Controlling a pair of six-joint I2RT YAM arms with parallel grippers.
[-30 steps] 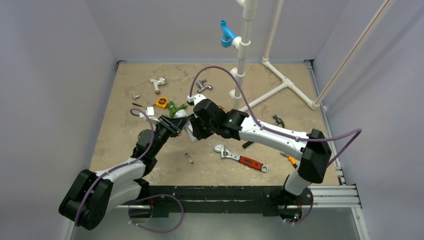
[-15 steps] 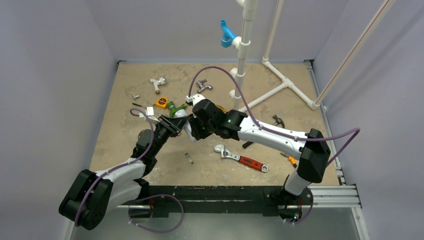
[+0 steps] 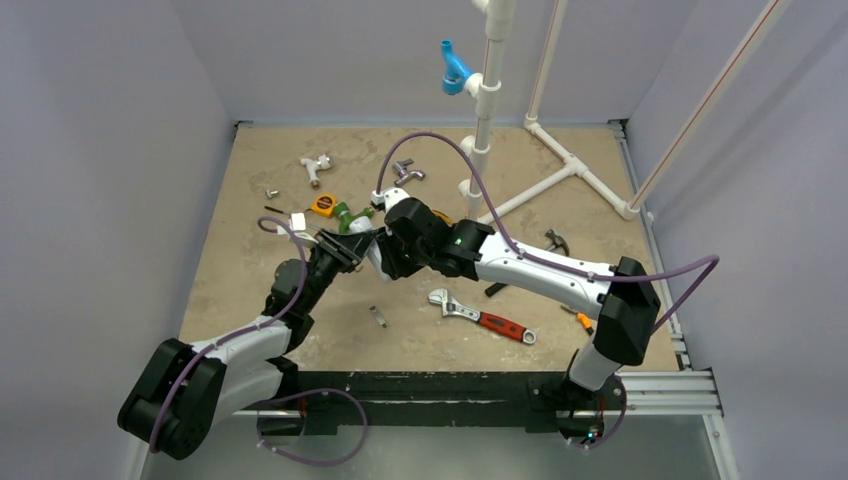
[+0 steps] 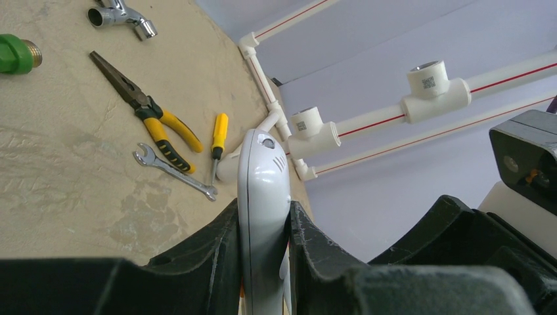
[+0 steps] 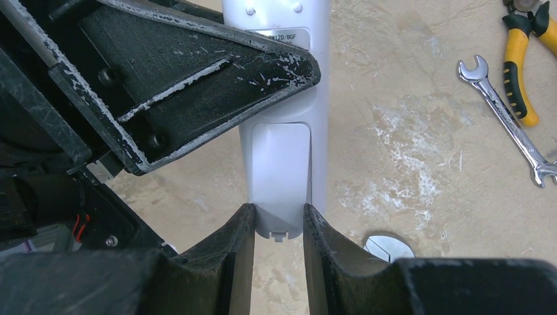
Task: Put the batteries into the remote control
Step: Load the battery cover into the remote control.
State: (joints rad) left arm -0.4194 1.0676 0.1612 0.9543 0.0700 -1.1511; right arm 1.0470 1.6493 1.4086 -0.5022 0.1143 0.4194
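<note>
Remote control (image 4: 264,170): held above the table (image 3: 230,270), just beside the green pipe fitting (image 3: 347,214). Left end effector (image 4: 263,209) clamped on its body, right end effector (image 5: 278,210) clamped on its rear end. The 2 batteries lie on the table; loading judged outstanding.

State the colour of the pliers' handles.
Yellow and black; the pliers show best in the left wrist view.

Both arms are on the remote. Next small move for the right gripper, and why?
Probably open the right gripper. Its fingers flank the cover's end, the left gripper clamps the remote control, and the cover looks shut.
</note>
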